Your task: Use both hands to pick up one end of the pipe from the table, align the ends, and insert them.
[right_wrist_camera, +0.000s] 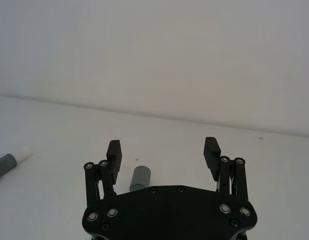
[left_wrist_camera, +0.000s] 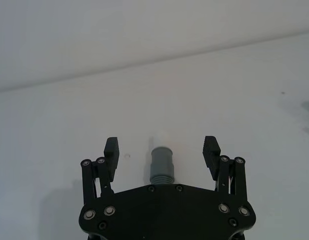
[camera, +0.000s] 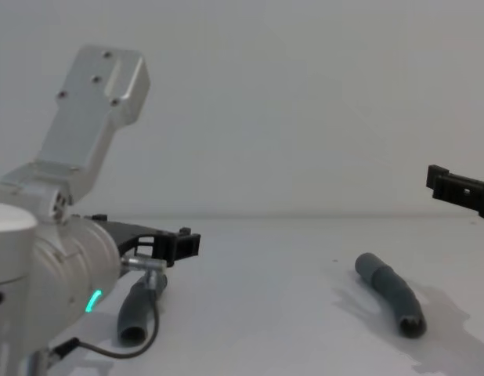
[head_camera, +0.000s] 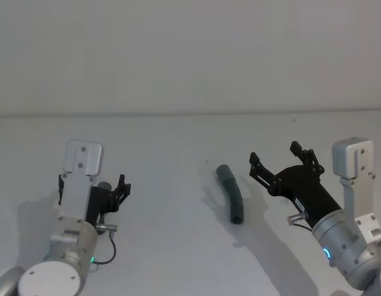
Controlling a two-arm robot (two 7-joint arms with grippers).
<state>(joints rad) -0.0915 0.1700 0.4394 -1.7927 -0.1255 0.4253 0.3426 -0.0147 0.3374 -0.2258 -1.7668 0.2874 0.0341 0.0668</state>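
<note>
Left gripper (left_wrist_camera: pixel 161 146): jaws apart above white-tipped piece (left_wrist_camera: pixel 160 162), tip pointing away.
Right gripper (head_camera: pixel 274 153): jaws spread, empty.
Socket piece (head_camera: pixel 231 194): lies near-to-far; mouth seemingly nearest.

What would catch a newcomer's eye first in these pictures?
The left gripper, fingers open, hangs over a white-tipped grey pipe piece on the white table. The right gripper, also open, hovers just right of the other grey pipe piece, lying free near the table's middle.

I count two pipe pieces on one table (head_camera: pixel 178 259): the left pipe piece (camera: pixel 137 312) at ten o'clock, the right pipe piece (head_camera: pixel 231 194) at one o'clock. My grippers number two, left gripper (head_camera: pixel 124 188) and right gripper (head_camera: pixel 274 153).
</note>
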